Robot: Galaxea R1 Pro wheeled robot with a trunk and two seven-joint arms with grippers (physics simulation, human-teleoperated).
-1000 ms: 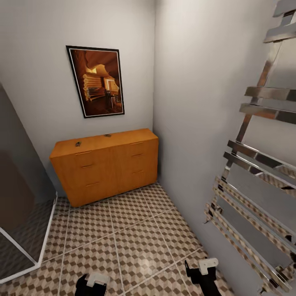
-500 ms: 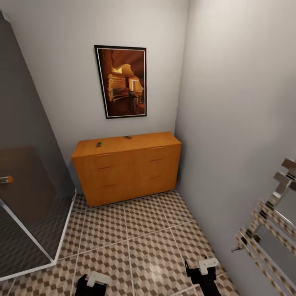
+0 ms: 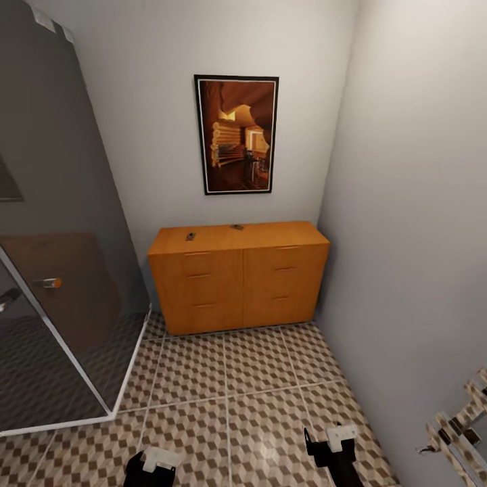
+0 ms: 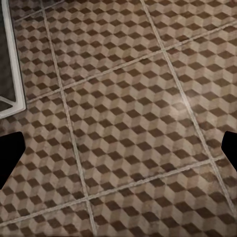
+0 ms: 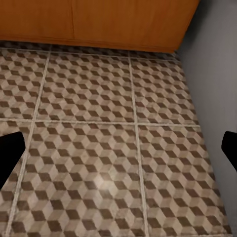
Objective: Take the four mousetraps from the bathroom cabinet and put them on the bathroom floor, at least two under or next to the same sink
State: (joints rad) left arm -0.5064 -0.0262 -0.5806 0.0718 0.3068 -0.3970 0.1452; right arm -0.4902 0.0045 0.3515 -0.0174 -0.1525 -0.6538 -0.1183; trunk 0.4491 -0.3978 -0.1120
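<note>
The left gripper (image 3: pixel 152 467) sits low at the near edge of the head view, over the bathroom floor (image 3: pixel 230 399). In the left wrist view its two dark fingertips (image 4: pixel 10 153) show at opposite edges with wide tiled floor between them, so it is spread apart and holds nothing. The right gripper (image 3: pixel 335 446) is also at the near edge, to the right, close to the grey side wall (image 3: pixel 412 237). Its fingertips (image 5: pixel 10 153) likewise stand far apart in the right wrist view, with bare tiles between them and the foot of the cabinet (image 5: pixel 98 22) beyond.

The cabinet (image 3: pixel 237 284) stands against the far wall, its right end in the corner, well apart from both grippers. Its drawers appear closed. On its top lie two small dark things that look like mousetraps: one (image 3: pixel 191 236) near the left end and one (image 3: pixel 236 227) near the middle at the back edge. They are too small to make out in detail.

A framed picture (image 3: pixel 237 134) hangs on the far wall above the cabinet. To the left a glass shower screen (image 3: pixel 61 270) rises from a white sill. At the near right corner part of a chrome towel rail (image 3: pixel 460 433) shows.
</note>
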